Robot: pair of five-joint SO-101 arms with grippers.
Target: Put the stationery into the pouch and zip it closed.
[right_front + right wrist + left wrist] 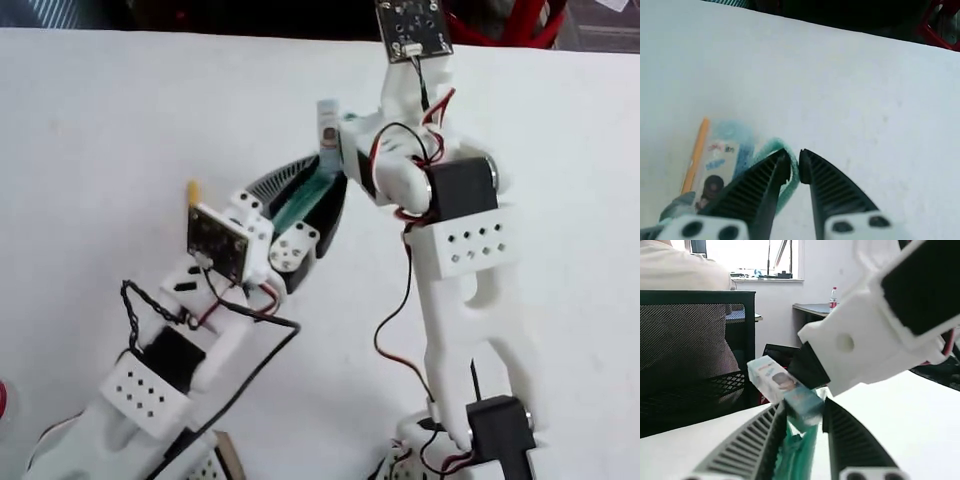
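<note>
While both claws are on the pouch (318, 192), loading looks only partly done. Left claw (804, 407) is clamped on the teal fabric, one jaw each side of it. The pouch sits between the two arms, over the table (865, 75). Right claw (794, 155) has its jaws almost together, pinching a teal strip of the pouch edge. Can't tell if that's the zip pull or just the hem.

Contents:
- **Box:** a small light-blue box (782, 387) stands tilted at the pouch mouth. Lower end is down in the teal, upper end well proud of it. A black finger of the right arm sits right against it.
- **Pencil:** the pencil (694, 157) lies well away from the box. High view shows its yellow end poking out just beside the left wrist camera.
- Whether the box is properly inside the fabric, can't tell.

My read: insertion roughly halfway, zip not started. The mouth is open with the box in it, so nothing can close yet.

Left to do:
- Seat box and pencil below the edge.
- One claw anchors the pouch; the other finds the pull and runs it along.

Risk: the box gets nudged out rather than in.
</note>
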